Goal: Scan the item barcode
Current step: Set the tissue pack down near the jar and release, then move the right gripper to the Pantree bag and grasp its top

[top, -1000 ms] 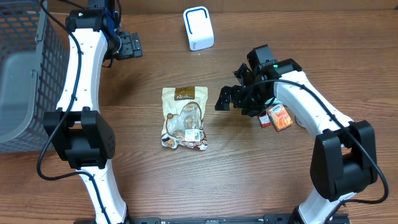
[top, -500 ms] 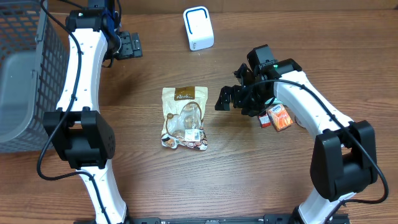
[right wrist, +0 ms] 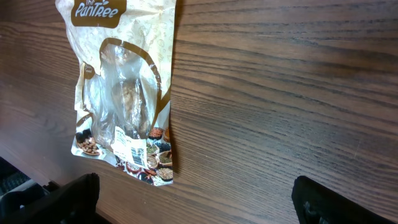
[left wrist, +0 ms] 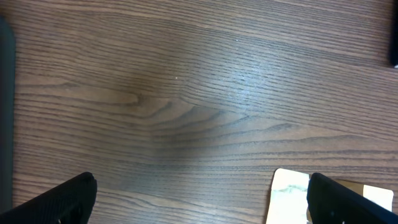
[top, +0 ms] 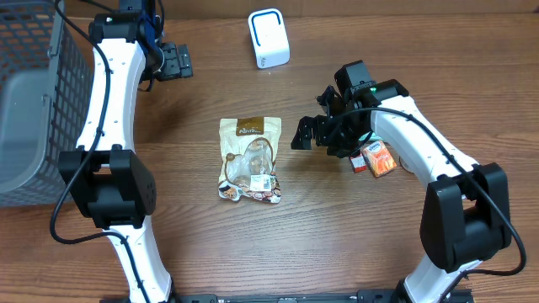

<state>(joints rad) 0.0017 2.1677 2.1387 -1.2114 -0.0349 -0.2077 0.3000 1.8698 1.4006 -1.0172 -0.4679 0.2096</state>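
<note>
Two words are all I can read from here: "PanTree", printed in white on the brown banner at the top of the snack pouch (right wrist: 124, 93). The pouch lies flat on the wooden table (top: 354, 244), face up, with a clear window down its middle. A white barcode sticker (right wrist: 127, 148) sits near its bottom end, and its lines are too fine for me to read. Beyond the banner end of the pouch, toward the far edge, stands the white scanner (top: 269, 38), well apart from it. To the right of the pouch lies a small orange carton (top: 381, 158), partly under the right arm, and its print is too small to make out. Far to the left of the pouch stands the grey wire basket (top: 34, 93). The right gripper (top: 305, 135) hangs just right of the pouch's upper half, clear of it. Its jaws are spread as wide as they go, with nothing between them but bare wood. The left gripper (top: 173, 61) is well off to the pouch's upper left, equally wide and empty over the tabletop.
</note>
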